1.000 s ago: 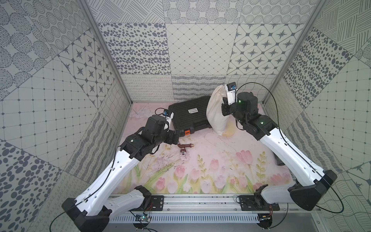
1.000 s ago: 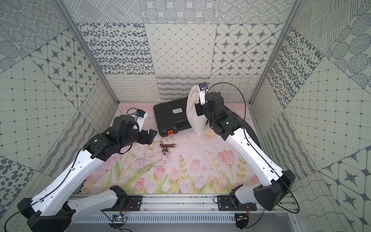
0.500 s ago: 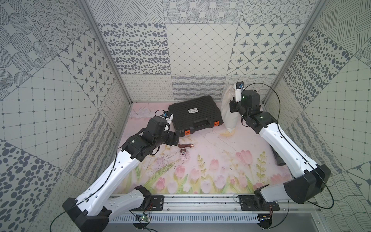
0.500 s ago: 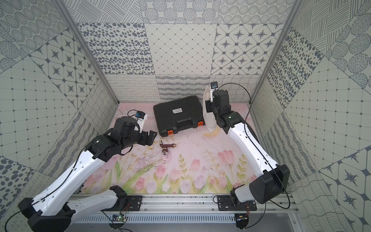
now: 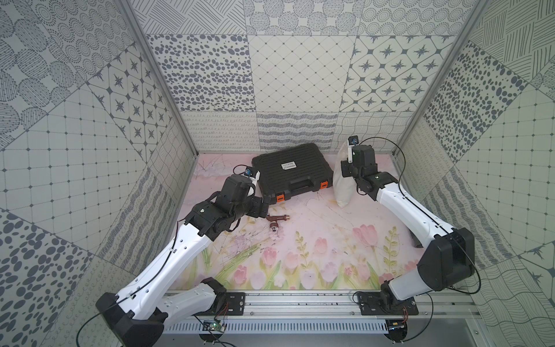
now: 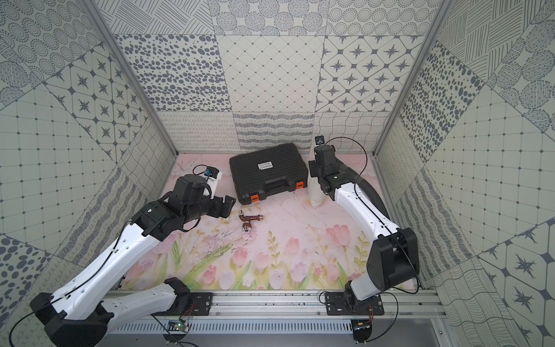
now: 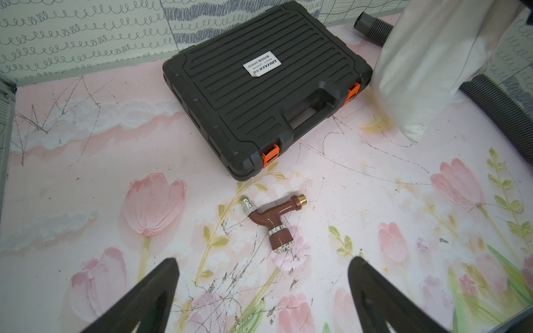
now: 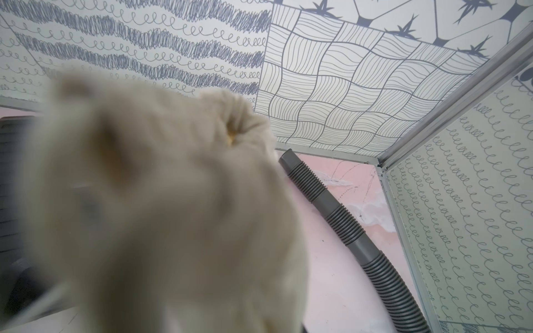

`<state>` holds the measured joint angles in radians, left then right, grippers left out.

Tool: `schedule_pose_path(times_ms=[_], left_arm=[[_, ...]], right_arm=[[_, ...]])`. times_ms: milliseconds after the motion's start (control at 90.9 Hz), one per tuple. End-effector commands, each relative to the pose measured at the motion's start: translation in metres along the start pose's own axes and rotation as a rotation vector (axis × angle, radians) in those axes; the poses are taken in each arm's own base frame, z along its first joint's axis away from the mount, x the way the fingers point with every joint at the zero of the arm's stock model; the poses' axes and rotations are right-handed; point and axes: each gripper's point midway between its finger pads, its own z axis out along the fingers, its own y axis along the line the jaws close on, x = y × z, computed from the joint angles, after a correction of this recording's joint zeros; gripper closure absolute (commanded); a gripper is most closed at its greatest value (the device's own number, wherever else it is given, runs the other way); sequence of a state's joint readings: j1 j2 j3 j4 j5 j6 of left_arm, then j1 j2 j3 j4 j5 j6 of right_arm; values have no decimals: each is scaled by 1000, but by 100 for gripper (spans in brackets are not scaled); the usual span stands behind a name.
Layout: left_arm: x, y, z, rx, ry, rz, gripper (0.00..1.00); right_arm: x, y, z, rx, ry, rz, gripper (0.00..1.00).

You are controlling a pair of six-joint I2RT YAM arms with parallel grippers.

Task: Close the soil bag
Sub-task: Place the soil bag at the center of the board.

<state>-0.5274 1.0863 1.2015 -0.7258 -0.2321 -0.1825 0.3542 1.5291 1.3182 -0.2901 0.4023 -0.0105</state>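
Enclosing the scene, patterned grey-and-white wall panels (image 5: 300, 84) stand at 9, 12 and 3 o'clock. An aluminium rail (image 5: 300, 303) at 6 o'clock carries both arm bases. Between them lies a pink mat (image 5: 330, 240) printed with tulips and scuffed with thin dark scratches.

The black case (image 5: 294, 172) lies flat and closed at 12 o'clock on the mat, its orange clasps facing 6 o'clock. A grey ribbed hose (image 6: 369, 192) runs along the 3 o'clock edge, partly behind the right arm.

The soil bag (image 5: 341, 183) stands tall and tilted at about 1 o'clock, just beside the case's 3 o'clock end, with its lower corner down at the mat. Whether it touches the case cannot be told.

The right gripper (image 5: 345, 171) is at the bag's upper part on the 3 o'clock side, jaws clenched on the bag. Cloth hides the fingers, so cord or fabric cannot be told apart. In the right wrist view blurred cream cloth fills much of the picture's left half, and the neck (image 8: 239, 129) is puckered nearly closed.

The left gripper (image 7: 264, 291) hovers over the mat at about 9 o'clock of centre, well apart from the bag, jaws spread wide and empty. A small brown tap (image 7: 274, 219) lies just beyond its fingertips, near the case's front corner.
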Motion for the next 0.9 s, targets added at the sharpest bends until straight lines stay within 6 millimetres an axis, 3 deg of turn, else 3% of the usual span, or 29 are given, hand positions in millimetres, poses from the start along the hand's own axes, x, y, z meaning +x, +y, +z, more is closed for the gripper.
schedule_pose_path(times_ms=[0,220,451,704,891], left_arm=[[-4,7,3,-20,-13,-8,4],[-4,7,9,-24,-4,2,4],[-1,6,14,-20,7,-2,4],[4,10,14,-31,24,5,4],[8,13,12,-40,32,4,4]], right_arm=[[-55,-20,-14,70,-207,122,100],[-51,-28,-9,130,-197,160,100],[-26,-12,8,181,-137,174,100],[-10,49,34,104,-88,122,100],[-1,100,56,-70,-48,115,100]])
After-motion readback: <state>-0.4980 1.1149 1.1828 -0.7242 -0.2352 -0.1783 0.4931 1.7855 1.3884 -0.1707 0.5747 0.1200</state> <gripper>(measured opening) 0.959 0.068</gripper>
